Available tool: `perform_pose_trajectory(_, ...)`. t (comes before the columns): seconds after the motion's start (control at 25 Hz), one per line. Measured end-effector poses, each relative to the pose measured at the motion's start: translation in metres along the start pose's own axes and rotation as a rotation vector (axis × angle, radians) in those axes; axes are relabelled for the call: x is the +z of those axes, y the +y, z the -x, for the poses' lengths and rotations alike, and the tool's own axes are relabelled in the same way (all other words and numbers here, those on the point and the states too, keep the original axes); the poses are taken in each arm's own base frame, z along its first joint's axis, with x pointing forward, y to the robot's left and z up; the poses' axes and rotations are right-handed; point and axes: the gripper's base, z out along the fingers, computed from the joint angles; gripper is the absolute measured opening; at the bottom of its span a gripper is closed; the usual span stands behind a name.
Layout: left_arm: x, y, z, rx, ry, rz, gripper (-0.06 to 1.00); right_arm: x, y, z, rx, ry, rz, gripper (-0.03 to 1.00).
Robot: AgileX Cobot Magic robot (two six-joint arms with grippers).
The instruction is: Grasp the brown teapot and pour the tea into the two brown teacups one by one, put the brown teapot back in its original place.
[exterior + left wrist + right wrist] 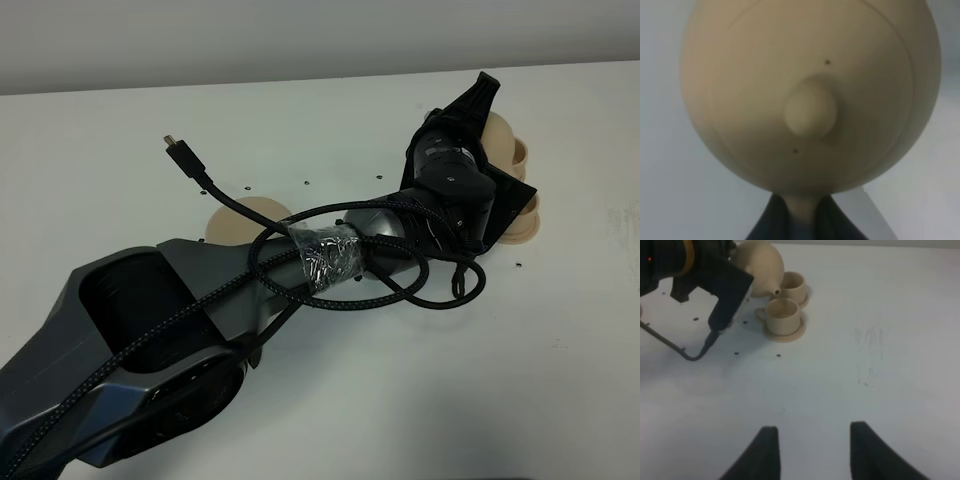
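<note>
My left gripper (481, 104) reaches across to the right side and is shut on the handle of the brown teapot (497, 130), holding it off the table beside the two brown teacups. The teapot's lid and knob fill the left wrist view (810, 110), with the left gripper (800, 225) closed on the handle. In the right wrist view the teapot (760, 265) is tilted, its spout by the rim of the far teacup (792, 287). The near teacup (782, 315) stands on its saucer. The large saucer (250, 215) lies bare at centre-left. My right gripper (812, 450) is open, empty, high over bare table.
The left arm (200, 310) and its looped black cable (400, 290) cover the table's middle; a loose plug end (178, 148) sticks up at the back. The wrist hides most of the near cup in the high view. Small dark specks dot the table (865, 380).
</note>
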Motion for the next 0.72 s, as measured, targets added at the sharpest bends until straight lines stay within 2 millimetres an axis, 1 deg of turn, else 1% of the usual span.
perform_pose_trajectory(0.72, -0.0001, 0.004, 0.0012, 0.08, -0.011, 0.044, 0.13, 0.0, 0.0, 0.0001, 0.0, -0.001, 0.0, 0.33)
